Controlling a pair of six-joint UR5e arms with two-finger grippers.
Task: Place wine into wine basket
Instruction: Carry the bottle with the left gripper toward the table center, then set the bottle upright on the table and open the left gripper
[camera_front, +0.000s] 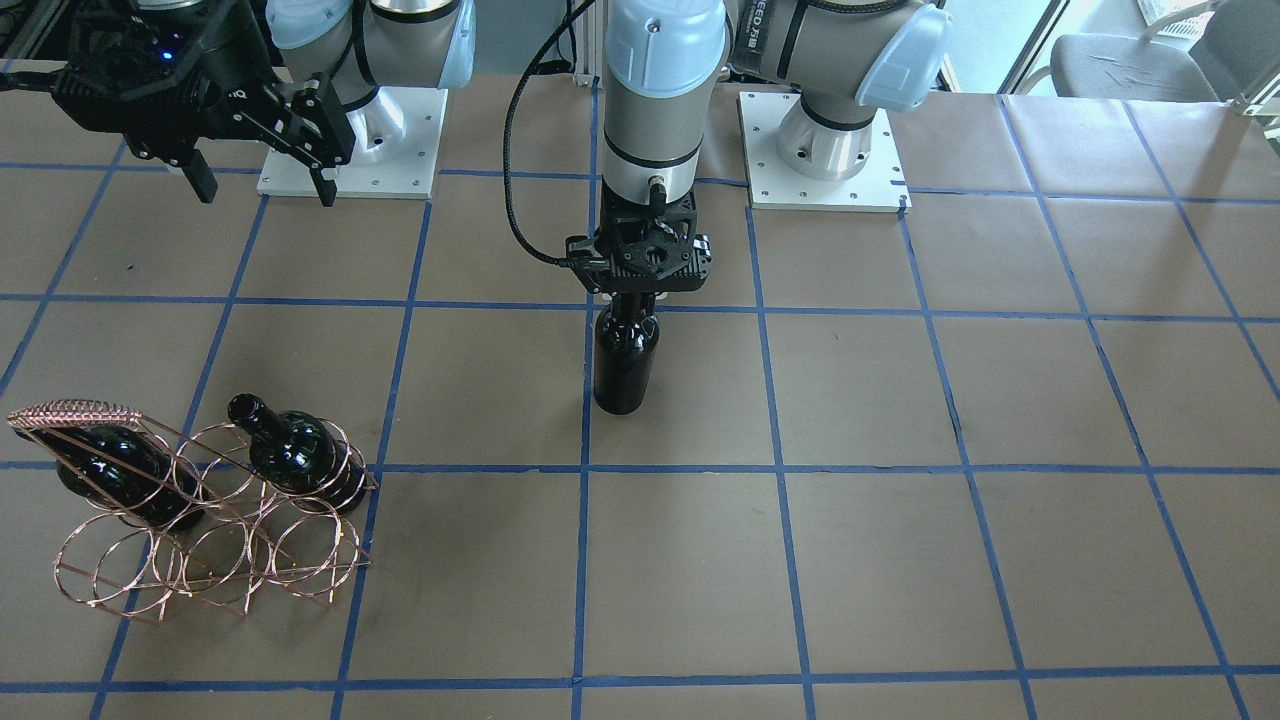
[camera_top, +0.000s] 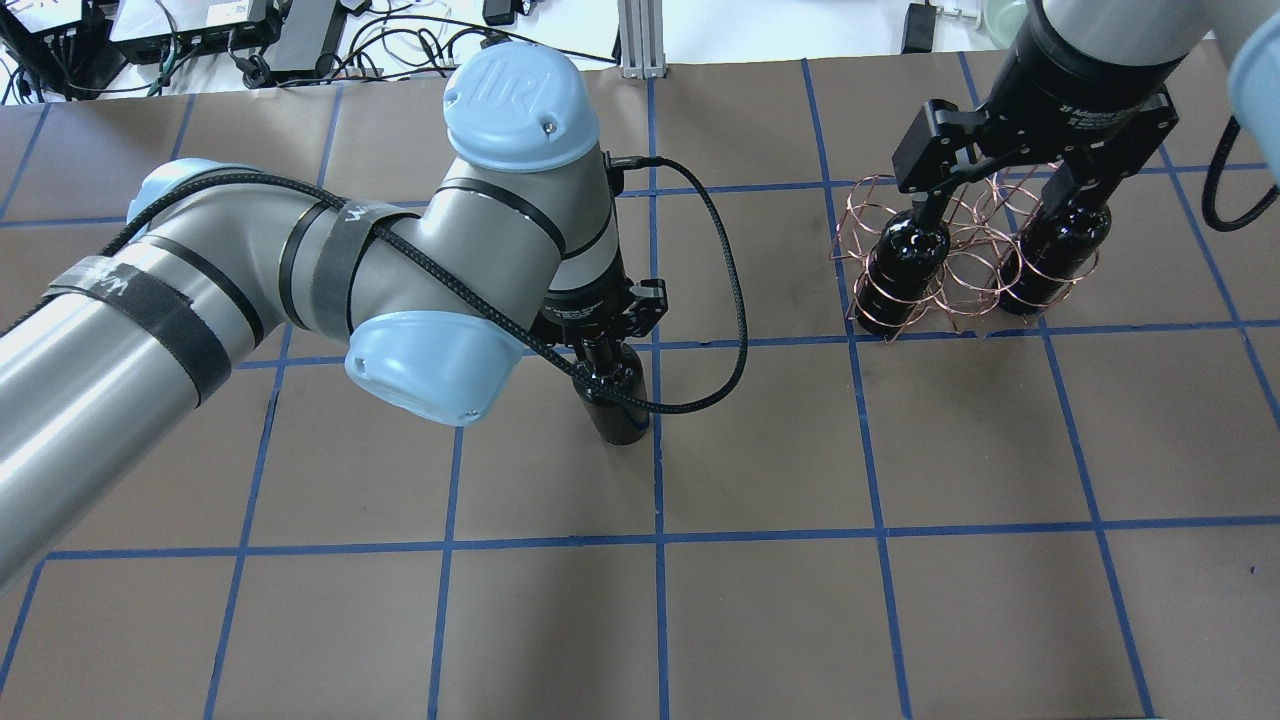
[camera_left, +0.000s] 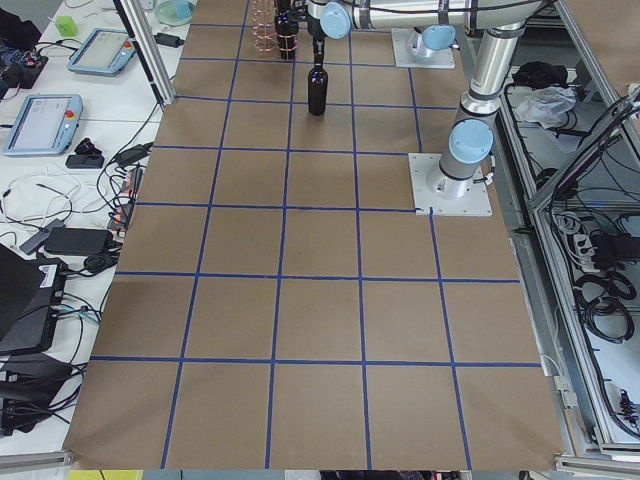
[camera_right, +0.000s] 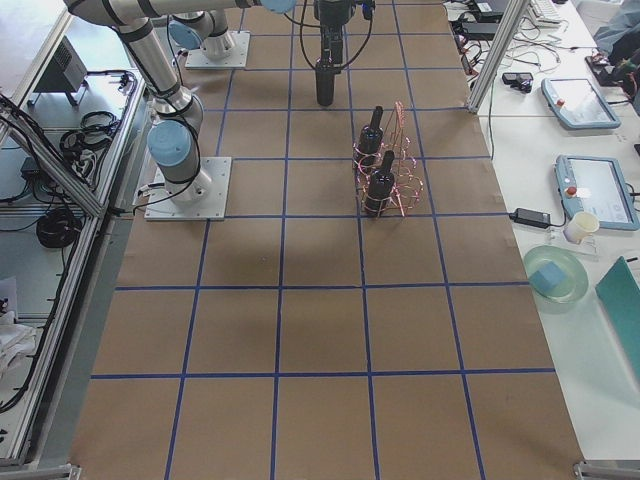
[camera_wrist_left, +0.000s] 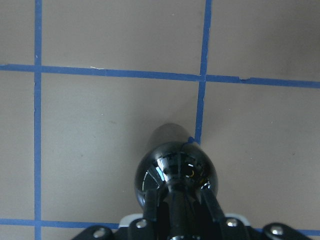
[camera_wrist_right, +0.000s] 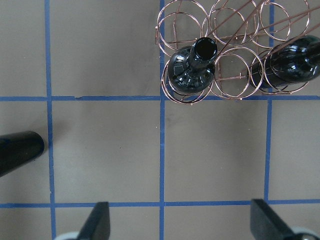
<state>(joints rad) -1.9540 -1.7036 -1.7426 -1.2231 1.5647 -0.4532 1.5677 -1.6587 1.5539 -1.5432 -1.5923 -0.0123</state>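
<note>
- Well clear of the wine basket (camera_front: 222, 520), off on its robot-left side, the wine (camera_front: 625, 365) stands upright w/ the left gripper (camera_front: 632, 303) right on top, jaws clamped on the neck.
- Can't tell if its base is touching the tabletop (camera_front: 900, 560) or just off it.
- Right gripper (camera_front: 265, 188) hangs high on the basket's robot side, jaws wide apart, holding nothing.
- Basket's robot-side row has a parked bottle (camera_front: 290, 445) at one end and a second bottle (camera_front: 110, 460) at the other. The middle ring btw them looks free, plus the other row.
- Imo: lift straight up till the base clears the wires and keep it vertical, since a neck grip can swing. Centre it over a free ring, then lower slowly so it doesn't snag wire or bump a neighbour.
</note>
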